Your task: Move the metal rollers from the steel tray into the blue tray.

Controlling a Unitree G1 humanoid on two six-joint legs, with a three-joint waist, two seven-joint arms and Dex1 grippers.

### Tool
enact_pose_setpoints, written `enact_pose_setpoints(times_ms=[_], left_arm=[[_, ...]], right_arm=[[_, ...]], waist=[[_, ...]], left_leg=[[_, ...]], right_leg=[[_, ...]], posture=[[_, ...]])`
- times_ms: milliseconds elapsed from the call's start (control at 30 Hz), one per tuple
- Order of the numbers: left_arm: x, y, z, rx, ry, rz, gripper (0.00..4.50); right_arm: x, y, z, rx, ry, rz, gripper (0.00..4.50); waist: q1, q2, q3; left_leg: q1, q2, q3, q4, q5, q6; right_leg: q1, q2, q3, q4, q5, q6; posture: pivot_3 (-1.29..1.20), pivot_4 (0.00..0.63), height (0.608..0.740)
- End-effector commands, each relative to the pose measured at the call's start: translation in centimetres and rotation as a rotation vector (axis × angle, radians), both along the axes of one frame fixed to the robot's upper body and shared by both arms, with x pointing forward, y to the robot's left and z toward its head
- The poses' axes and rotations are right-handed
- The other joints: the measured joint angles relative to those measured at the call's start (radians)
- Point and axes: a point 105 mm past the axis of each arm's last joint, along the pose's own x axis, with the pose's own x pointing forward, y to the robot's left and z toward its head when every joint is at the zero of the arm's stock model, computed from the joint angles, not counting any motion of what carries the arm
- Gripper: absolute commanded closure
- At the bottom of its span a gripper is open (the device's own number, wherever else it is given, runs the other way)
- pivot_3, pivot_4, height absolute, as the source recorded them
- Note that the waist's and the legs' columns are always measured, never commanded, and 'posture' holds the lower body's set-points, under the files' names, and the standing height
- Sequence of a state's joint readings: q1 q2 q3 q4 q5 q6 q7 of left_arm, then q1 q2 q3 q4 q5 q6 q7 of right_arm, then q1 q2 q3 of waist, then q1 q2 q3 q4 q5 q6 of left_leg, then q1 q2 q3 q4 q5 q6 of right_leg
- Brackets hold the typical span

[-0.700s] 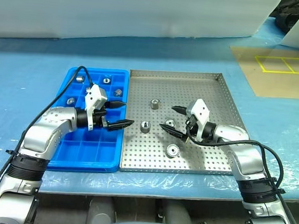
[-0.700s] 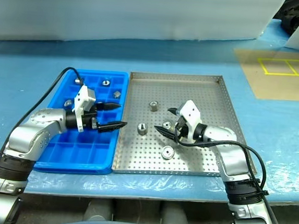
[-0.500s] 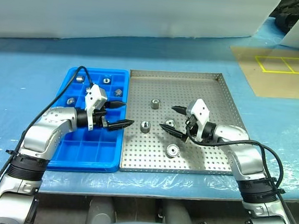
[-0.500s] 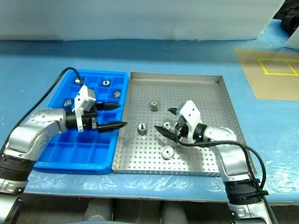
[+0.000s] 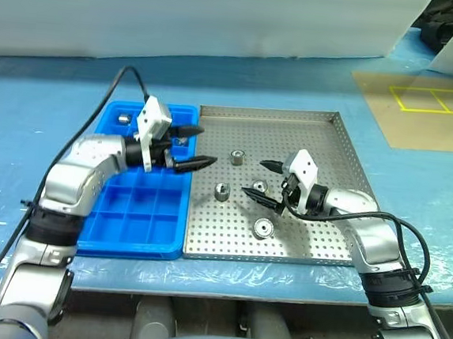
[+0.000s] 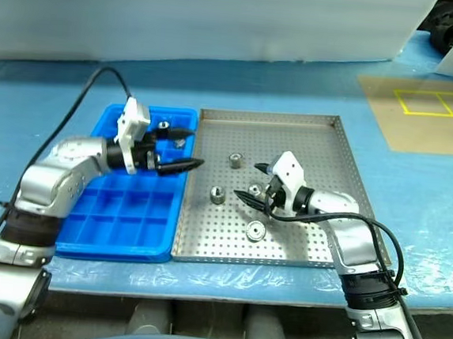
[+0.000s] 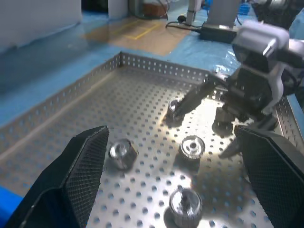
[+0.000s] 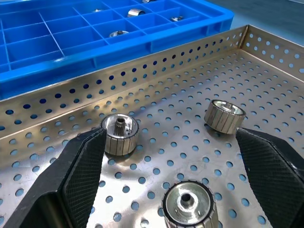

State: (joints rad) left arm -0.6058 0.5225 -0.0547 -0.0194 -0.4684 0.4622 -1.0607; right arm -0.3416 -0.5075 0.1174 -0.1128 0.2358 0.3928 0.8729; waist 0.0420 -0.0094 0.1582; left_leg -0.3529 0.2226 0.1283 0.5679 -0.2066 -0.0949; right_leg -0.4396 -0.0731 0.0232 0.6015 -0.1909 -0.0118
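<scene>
Six rollers (image 5: pixel 222 191) left on the steel tray (image 5: pixel 329 226), others already in the blue tray (image 5: pixel 130 224). Right claw (image 5: pixel 259 179) spread, empty, straddling one roller (image 5: pixel 258 186), so nearest; axis upright. Left claw (image 5: pixel 197 146) spread, empty, over the seam between trays, pointing right. That roller half hidden by fingers; contact unclear.

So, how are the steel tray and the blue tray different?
The steel tray is silver metal, wide and square, its flat floor full of holes; the blue tray is narrower plastic, split into square compartments. They sit side by side, and both hold metal rollers.
</scene>
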Motion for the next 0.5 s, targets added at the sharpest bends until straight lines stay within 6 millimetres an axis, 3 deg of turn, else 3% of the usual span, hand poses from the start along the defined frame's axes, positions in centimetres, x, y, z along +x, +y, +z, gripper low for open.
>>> enact_pose_setpoints(times_ms=[33, 133, 267, 500], left_arm=[[0.0, -1.9, -1.2, 0.093, -0.012, -0.126, 0.02], [0.5, -3.0, -2.4, 0.157, -0.013, -0.193, 0.02], [2.2, -6.0, -4.5, 0.273, -0.02, -0.26, 0.02], [2.9, -10.5, -5.9, 0.311, -0.025, -0.351, 0.02]], right_arm=[[0.3, -1.0, 2.6, 0.024, -0.07, -0.01, 0.04], [0.1, -1.8, 3.4, 0.006, -0.082, -0.014, 0.04], [-0.8, -4.2, 4.4, -0.022, -0.099, -0.077, 0.04], [-3.0, -4.6, 3.5, 0.003, -0.073, -0.171, 0.04]], waist=[[-0.003, 0.0, 0.0], [-0.005, 0.0, 0.0], [0.003, 0.0, 0.0], [-0.025, -0.001, 0.0]], left_leg=[[0.0, 0.0, 0.0, 0.0, 0.0, 0.0], [0.0, 0.0, 0.001, 0.0, 0.0, 0.0], [0.002, -0.001, 0.003, 0.0, 0.002, 0.004], [0.001, -0.001, 0.011, 0.002, 0.0, 0.009]], right_leg=[[0.0, 0.0, 0.0, 0.0, 0.0, 0.0], [0.0, 0.001, 0.001, 0.0, 0.0, 0.0], [0.0, 0.0, 0.001, 0.0, 0.0, 0.0], [0.004, 0.0, 0.007, -0.006, 0.002, 0.003]], posture=[[-0.09, 0.15, 0.74], [-0.13, 0.15, 0.74], [-0.23, 0.15, 0.74], [-0.35, 0.15, 0.74]])
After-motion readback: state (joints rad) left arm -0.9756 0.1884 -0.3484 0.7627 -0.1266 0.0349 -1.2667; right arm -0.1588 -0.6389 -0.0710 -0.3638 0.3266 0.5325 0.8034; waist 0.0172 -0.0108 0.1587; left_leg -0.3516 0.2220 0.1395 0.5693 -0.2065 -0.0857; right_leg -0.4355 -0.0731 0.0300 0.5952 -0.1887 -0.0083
